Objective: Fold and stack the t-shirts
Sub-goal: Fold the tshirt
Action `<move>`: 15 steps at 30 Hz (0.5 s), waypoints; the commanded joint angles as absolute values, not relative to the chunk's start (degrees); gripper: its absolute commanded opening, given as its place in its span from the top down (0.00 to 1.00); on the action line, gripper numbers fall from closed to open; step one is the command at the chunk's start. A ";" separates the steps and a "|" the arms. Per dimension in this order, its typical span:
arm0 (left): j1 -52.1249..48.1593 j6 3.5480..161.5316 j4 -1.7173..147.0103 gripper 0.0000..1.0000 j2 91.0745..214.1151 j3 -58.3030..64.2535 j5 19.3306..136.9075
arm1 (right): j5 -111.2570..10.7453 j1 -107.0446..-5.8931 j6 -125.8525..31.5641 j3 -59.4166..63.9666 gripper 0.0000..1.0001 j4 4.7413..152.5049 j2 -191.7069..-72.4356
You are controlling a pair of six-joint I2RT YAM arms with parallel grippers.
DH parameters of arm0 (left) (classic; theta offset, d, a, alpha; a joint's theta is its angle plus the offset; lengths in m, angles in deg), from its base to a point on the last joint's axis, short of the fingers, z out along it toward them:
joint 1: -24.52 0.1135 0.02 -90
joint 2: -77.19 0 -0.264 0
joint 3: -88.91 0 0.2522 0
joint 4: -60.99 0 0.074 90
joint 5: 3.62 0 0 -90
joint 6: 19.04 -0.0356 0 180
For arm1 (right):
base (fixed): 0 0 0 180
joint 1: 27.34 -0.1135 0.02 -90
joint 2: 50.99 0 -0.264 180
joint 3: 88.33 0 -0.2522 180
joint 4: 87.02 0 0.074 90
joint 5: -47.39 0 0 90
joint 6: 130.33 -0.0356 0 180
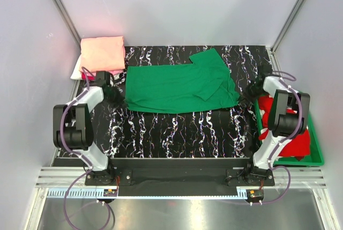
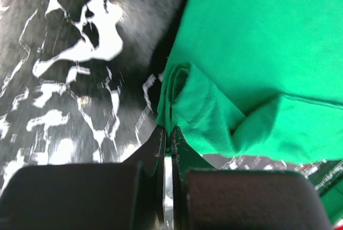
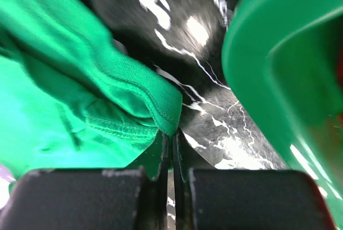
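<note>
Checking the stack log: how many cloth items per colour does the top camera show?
green shirt: 1
peach shirt: 1
white cloth: 1, edge only
red cloth under peach shirt: 1, edge only
red cloth in bin: 1 heap, shirts uncountable
Total: at least 5

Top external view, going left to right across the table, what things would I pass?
salmon-peach shirt → green t-shirt → right gripper → green bin
</note>
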State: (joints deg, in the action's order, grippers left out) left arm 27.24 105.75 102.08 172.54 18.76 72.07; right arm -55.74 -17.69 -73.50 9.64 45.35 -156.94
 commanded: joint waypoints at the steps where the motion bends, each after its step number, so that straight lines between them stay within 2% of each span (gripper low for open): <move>1: 27.68 104.01 111.19 1.00 164.30 10.12 73.19 | -54.66 -15.39 -72.32 2.16 1.00 39.77 -149.81; 9: 29.09 102.34 123.08 1.00 154.72 -0.26 72.94 | -57.11 -11.70 -72.76 -3.12 1.00 30.53 -135.47; 15: 30.14 101.72 128.62 1.00 150.50 -6.06 71.88 | -59.93 -9.94 -72.76 -11.46 1.00 24.21 -131.24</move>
